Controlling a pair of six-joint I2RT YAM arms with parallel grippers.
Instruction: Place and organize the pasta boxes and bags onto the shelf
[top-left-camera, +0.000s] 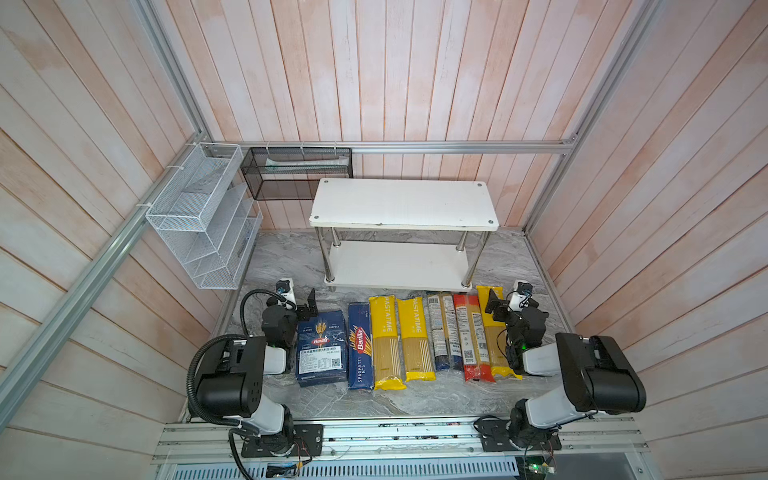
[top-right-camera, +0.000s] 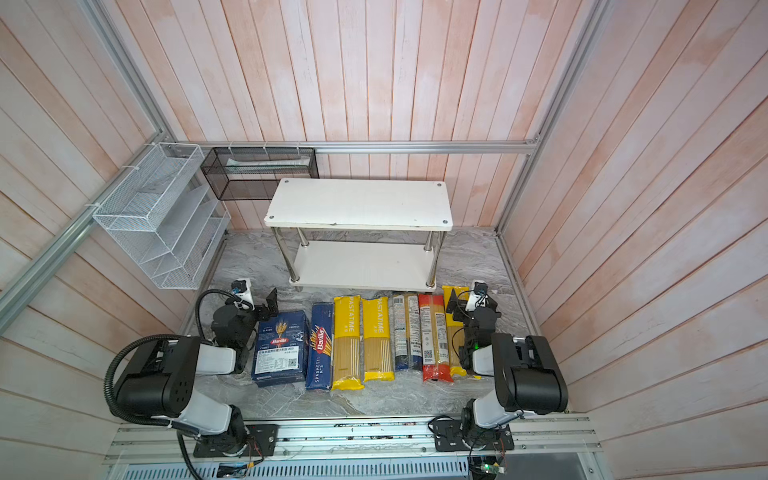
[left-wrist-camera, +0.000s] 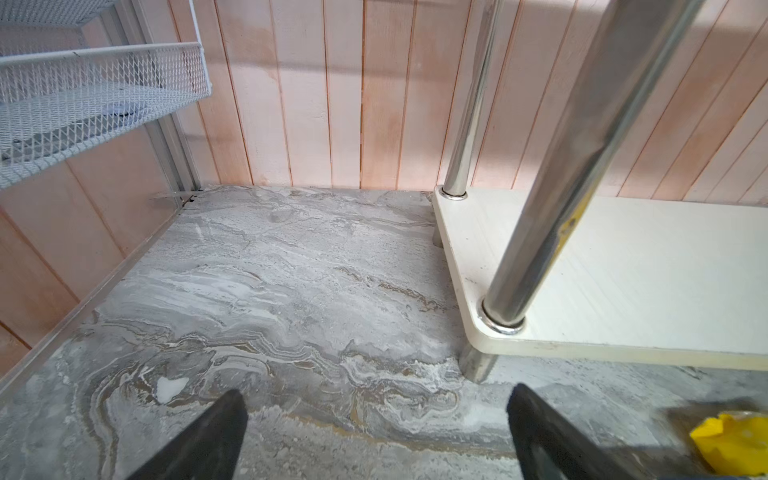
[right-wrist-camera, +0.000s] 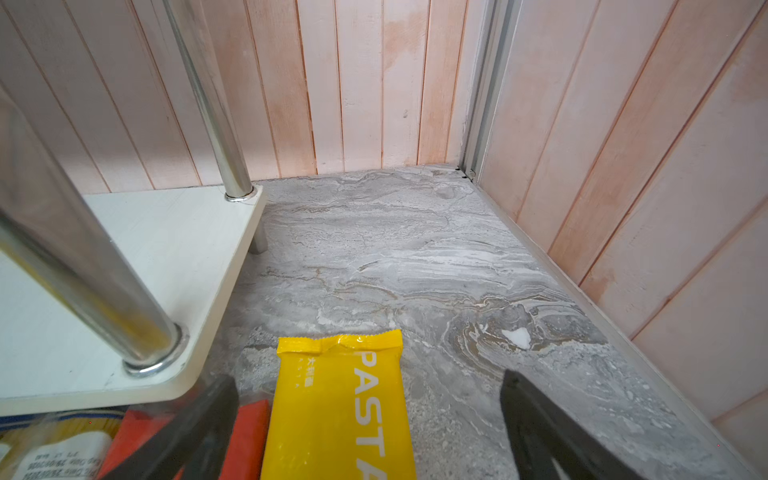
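- The shelf (top-left-camera: 404, 203), made of 2 white boards on 4 chrome legs, is seen standing on the grey marbled tabletop (top-left-camera: 286, 257) in both top views.
- 7 packs are laid side by side in 1 row on the tabletop, just on the robot's side of the shelf, with their long sides pointed toward it.
- Past the shelf's left end lies the wide Barilla box (top-left-camera: 322, 349), with the narrow Barilla box (top-left-camera: 360, 347) marked "SPAGHETTI N.5" beside it.
- Toward the shelf's right end follow the 1st yellow PASTATIME bag (top-left-camera: 385, 340), the 2nd yellow PASTATIME bag (top-left-camera: 415, 338), the dark-blue-ended bag (top-left-camera: 442, 332), the red-ended bag (top-left-camera: 471, 336) and the 3rd yellow PASTATIME bag (top-left-camera: 496, 349).
- The left gripper (top-left-camera: 311, 302) is held near the shelf's left front leg, and its jaws are seen spread wide over the marble.
- The right gripper (top-left-camera: 493, 302) is held near the shelf's right front leg, above the 3rd yellow PASTATIME bag's end nearest the shelf.
- Its jaws are spread wide and the bag is not clamped.
- A white wire-mesh rack (top-left-camera: 199, 216) is hung left of the shelf, and a black mesh basket (top-left-camera: 297, 172) is hung by the shelf's left rear corner.
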